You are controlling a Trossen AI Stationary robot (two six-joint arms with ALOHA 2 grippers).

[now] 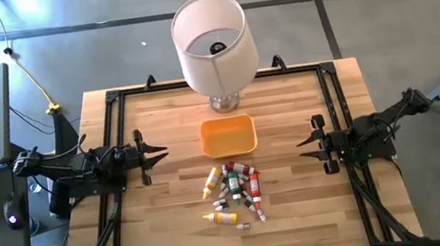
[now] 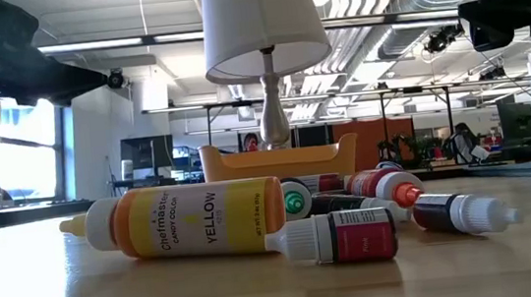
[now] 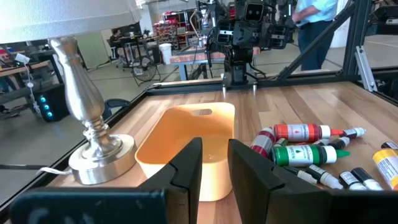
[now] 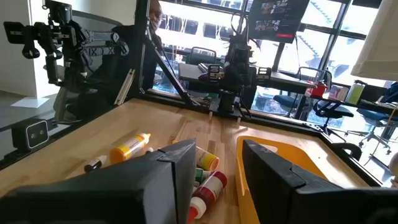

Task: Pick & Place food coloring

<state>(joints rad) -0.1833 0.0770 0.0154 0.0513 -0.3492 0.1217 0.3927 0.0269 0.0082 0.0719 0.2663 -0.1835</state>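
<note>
Light butcher-block table (image 1: 165, 225) in dark frame, grey concrete floor around. Food coloring bottles (image 1: 234, 192) heaped mid-table, just in front of orange tray (image 1: 228, 136); white lamp (image 1: 212, 45) behind tray. Left gripper (image 1: 158, 155) and right gripper (image 1: 302, 142) at opposite edges, fingers spread, empty. Open workshop with windows beyond.

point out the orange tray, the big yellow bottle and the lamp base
orange tray (image 1: 229, 147), high view, on its front rim.
big yellow bottle (image 2: 194, 219), low view, on the middle of its label.
lamp base (image 3: 99, 160), left wrist view, on the round metal foot.
</note>
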